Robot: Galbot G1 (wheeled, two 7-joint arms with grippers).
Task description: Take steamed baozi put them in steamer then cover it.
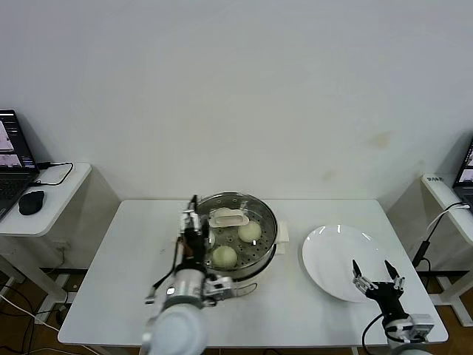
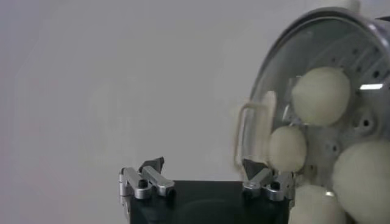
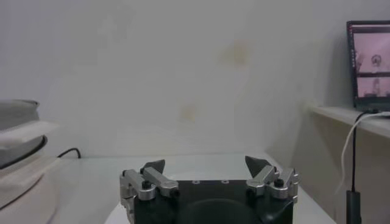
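The left gripper [image 1: 194,222], fingers apart, hangs at the left rim of the steamer [image 1: 267,244], whose cover [image 2: 268,122] the left wrist view shows over the baozi [image 2: 321,95], while the right gripper [image 1: 377,275] gapes above the plate's [image 1: 325,251] near edge.

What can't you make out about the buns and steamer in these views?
Head view: only two cream-white buns show fully; the round glass lid's cream handle and the left gripper cover the rest.
Left wrist view: the edge cuts off the shiny steel steamer.
Right wrist view, over the right gripper: steamer blurred, cut off.
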